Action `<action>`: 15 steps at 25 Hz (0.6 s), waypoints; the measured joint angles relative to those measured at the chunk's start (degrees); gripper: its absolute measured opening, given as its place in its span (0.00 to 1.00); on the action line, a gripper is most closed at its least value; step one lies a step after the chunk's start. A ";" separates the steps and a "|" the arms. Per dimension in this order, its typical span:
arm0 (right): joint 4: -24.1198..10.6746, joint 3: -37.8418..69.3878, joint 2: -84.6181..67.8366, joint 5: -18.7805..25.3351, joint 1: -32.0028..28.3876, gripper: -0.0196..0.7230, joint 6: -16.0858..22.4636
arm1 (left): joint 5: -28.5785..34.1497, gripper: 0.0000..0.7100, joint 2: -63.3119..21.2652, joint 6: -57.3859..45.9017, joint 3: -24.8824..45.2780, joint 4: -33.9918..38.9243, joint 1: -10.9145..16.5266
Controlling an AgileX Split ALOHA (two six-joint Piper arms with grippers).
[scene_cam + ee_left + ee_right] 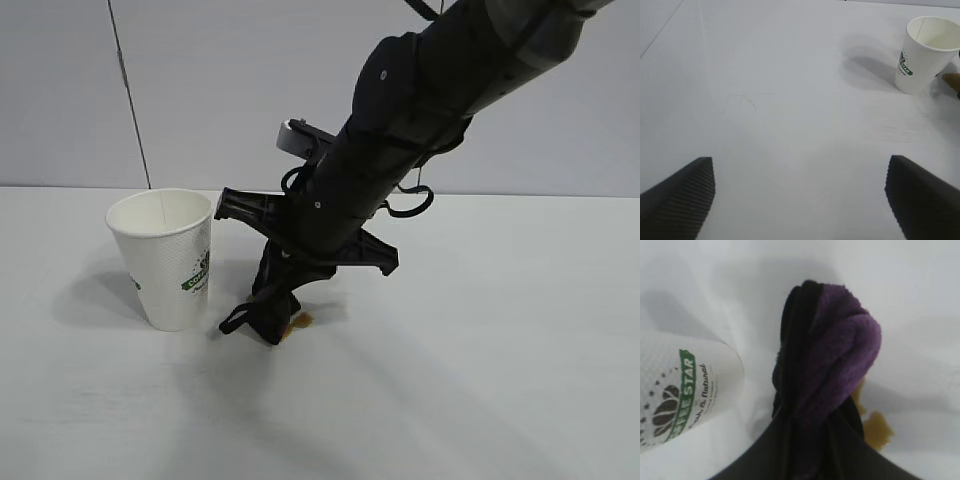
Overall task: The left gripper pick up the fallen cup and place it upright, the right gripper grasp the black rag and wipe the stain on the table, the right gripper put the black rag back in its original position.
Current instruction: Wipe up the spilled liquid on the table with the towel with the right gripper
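The white paper cup point(167, 258) stands upright on the white table point(480, 380), left of centre; it also shows in the left wrist view point(925, 55) and the right wrist view point(680, 395). My right gripper point(275, 315) is shut on the black rag point(825, 370), purple patch showing, and presses it down on the table right beside the cup. The amber-brown stain point(300, 321) peeks out at the rag's edge, also in the right wrist view point(875, 427). My left gripper point(800, 195) is open and empty over bare table, well away from the cup.
A thin dark cable point(130, 95) hangs down the grey back wall behind the cup. The right arm point(430, 110) slants down from the upper right across the middle of the scene.
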 joint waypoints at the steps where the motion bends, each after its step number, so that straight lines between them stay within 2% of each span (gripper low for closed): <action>1: 0.35 0.00 0.34 0.00 0.23 0.14 0.00 | 0.00 0.93 0.00 0.00 0.00 -0.80 0.00; 9: 2.36 0.00 0.69 -2.58 0.70 0.14 0.00 | 0.00 0.93 0.00 0.00 0.00 -3.65 0.00; 15: 3.22 -0.39 0.86 -2.77 0.70 0.14 -0.30 | 0.00 0.93 0.00 0.00 0.00 2.17 0.00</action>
